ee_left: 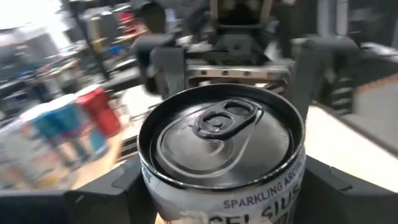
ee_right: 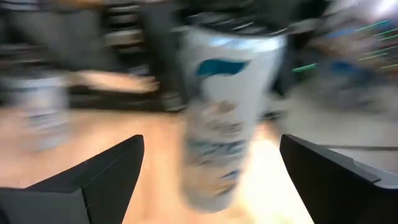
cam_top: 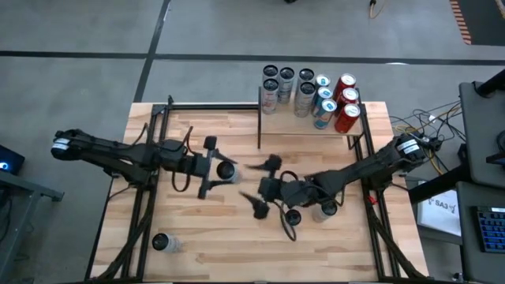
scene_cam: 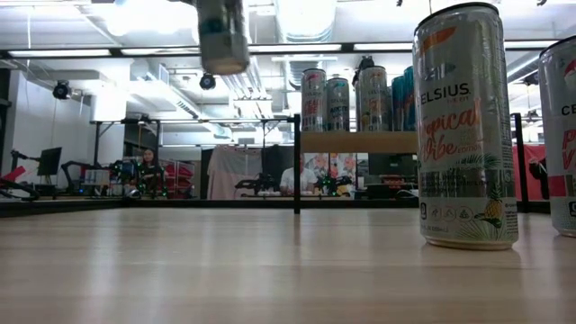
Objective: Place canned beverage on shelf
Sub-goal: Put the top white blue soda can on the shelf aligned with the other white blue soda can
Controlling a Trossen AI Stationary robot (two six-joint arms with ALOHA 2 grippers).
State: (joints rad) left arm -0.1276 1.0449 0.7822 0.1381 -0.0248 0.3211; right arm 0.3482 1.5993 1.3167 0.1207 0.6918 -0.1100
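left end effector: pinching a white can between its fingers, lifted off the table. right end effector: spread wide, just beside that can. shelf: holds more cans, well beyond both.

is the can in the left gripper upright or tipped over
Upright. The left wrist view looks down on the can, showing its pull tab, between the left gripper fingers, and the low view shows it hanging vertically.

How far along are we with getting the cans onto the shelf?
Done: a cluster of cans stands on the shelf. In hand: the left gripper holds a can, lifted above the table; the right gripper is open beside it. Left: three cans on the table.
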